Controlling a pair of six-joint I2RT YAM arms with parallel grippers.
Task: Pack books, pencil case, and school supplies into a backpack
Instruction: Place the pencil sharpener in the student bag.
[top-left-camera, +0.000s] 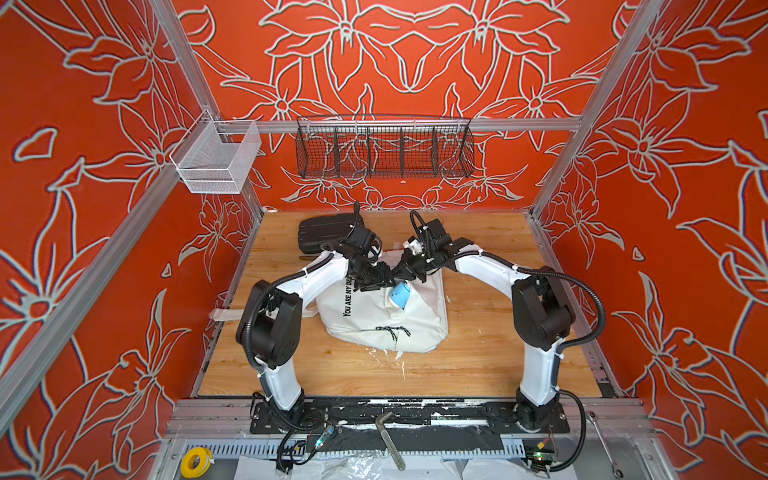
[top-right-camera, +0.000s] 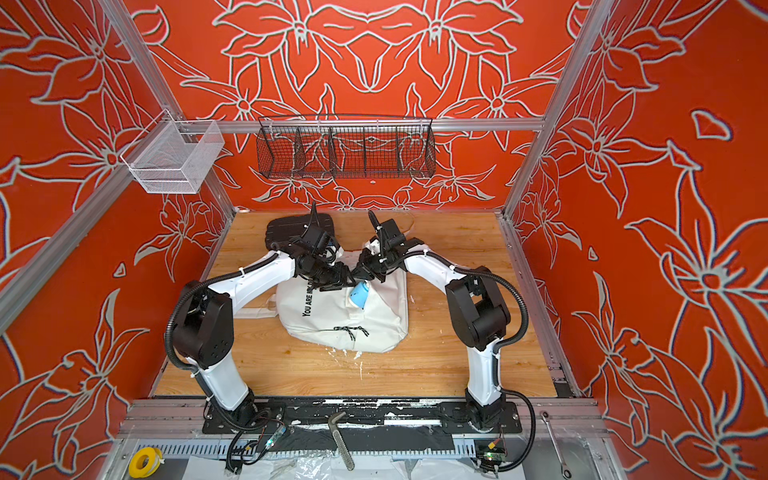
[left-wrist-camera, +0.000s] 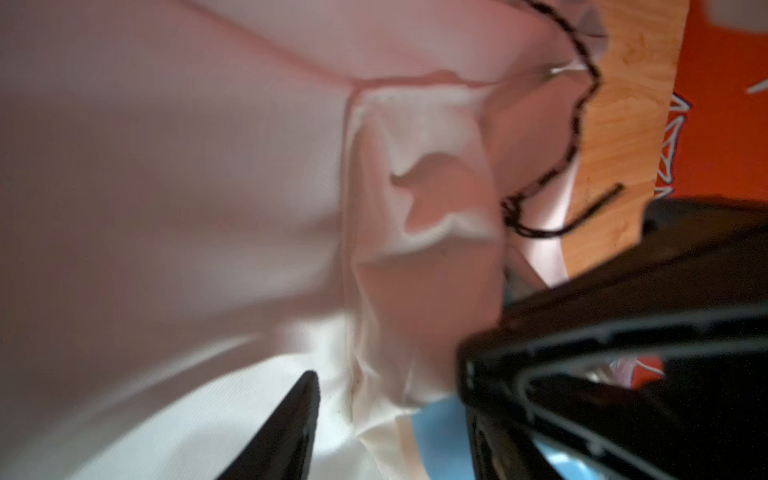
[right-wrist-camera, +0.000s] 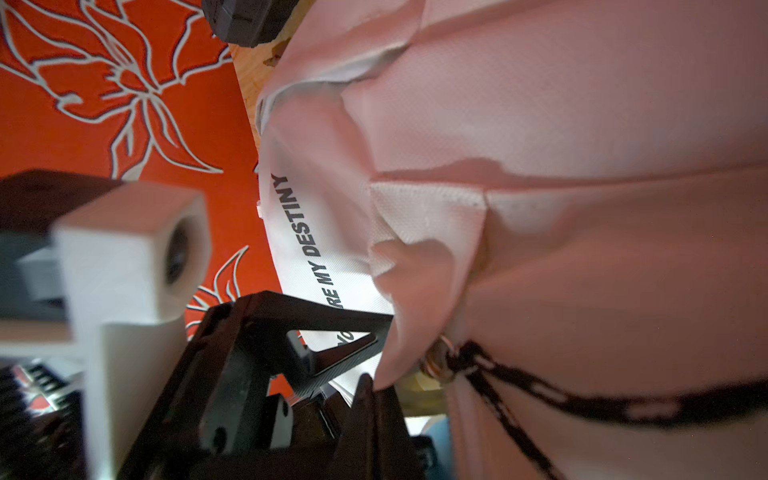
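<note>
A small light-blue barrel-shaped pencil sharpener (top-left-camera: 401, 296) stood half-sunk in the open pocket of the white fabric backpack (top-left-camera: 424, 320) printed "YOU ARE MY DESTINY", which lay front-up in the middle of the wooden tabletop (top-left-camera: 478, 365) in both top views.

The left gripper (top-left-camera: 382, 284) and the right gripper (top-left-camera: 402, 272) met tip to tip just above the sharpener. The right gripper's jaws were pressed together, seemingly pinching a fold of the pocket's lip. In the left wrist view, the left gripper's jaws stood apart around pocket fabric. The sharpener's blue body (left-wrist-camera: 436, 419) lay against a dark gripper part opposite one finger (left-wrist-camera: 291, 428). Whether those jaws had a grip on the sharpener could not be told.

The task looked close to done. No books and no pale pencil case lay anywhere on the tabletop, and the backpack bulged, so they were probably inside already. The sharpener had yet to drop fully into the pocket. Whether the zips were open or shut could not be made out.

The sharpener's long axis ran roughly from the far wall toward the robot's base, tilted upward. Its exposed end pointed up and back at the grippers, and its lower end was buried in the pocket. A black ribbed hard case (top-left-camera: 320, 235) sat apart at the far left.
</note>
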